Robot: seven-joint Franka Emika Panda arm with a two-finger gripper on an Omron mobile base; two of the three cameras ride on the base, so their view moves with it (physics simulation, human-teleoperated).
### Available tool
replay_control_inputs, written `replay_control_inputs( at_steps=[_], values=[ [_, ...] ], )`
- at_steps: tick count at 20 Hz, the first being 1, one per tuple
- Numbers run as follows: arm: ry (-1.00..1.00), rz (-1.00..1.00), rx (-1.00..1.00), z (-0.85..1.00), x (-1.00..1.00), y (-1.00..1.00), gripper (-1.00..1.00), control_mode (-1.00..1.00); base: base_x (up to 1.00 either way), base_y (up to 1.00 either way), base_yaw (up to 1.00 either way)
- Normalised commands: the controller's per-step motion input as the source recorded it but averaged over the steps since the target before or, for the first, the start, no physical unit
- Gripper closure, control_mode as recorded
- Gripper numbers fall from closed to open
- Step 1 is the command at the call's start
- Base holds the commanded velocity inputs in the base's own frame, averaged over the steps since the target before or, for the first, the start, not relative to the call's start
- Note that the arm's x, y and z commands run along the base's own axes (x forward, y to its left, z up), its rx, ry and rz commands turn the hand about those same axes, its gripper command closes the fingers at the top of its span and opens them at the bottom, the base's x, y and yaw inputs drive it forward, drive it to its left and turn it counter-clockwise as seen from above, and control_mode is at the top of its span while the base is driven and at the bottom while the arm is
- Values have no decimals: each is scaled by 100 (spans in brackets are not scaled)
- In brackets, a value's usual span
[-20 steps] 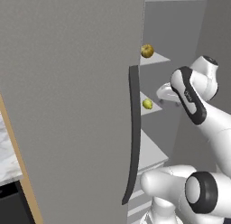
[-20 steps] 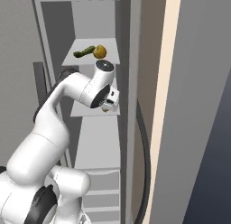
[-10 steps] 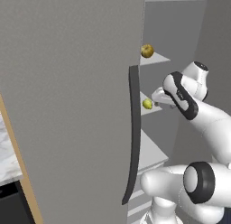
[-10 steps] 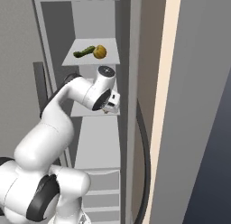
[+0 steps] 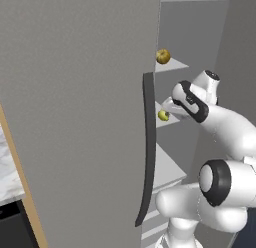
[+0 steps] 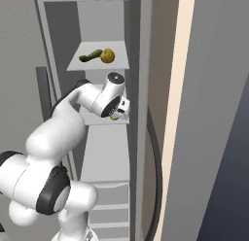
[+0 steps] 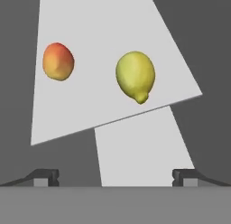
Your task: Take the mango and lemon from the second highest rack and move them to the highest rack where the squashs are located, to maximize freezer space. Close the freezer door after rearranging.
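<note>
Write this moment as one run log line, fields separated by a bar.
stage: reaching for fruit | gripper: open, empty | lemon: on second rack, untouched | mango: same rack | freezer door: open

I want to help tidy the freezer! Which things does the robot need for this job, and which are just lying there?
Needed for the job:
- lemon
- mango
- second highest rack
- highest rack
- squash
- freezer door
- open pincer

Just lying there:
- long green vegetable

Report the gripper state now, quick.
Gripper: open and empty, fingertips wide apart, facing the lemon and mango on the second highest rack.
</note>
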Motion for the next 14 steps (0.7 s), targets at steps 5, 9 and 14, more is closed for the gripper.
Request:
replay_control_inputs(
  at_steps=[5, 9, 14],
  values=[
    [0, 0, 0, -17, 44, 0, -100, -100, 0, 0, 0],
    [0, 0, 0, -22, 42, 0, -100, -100, 0, 0, 0],
    [0, 0, 0, -26, 40, 0, -100, -100, 0, 0, 0]
  ],
)
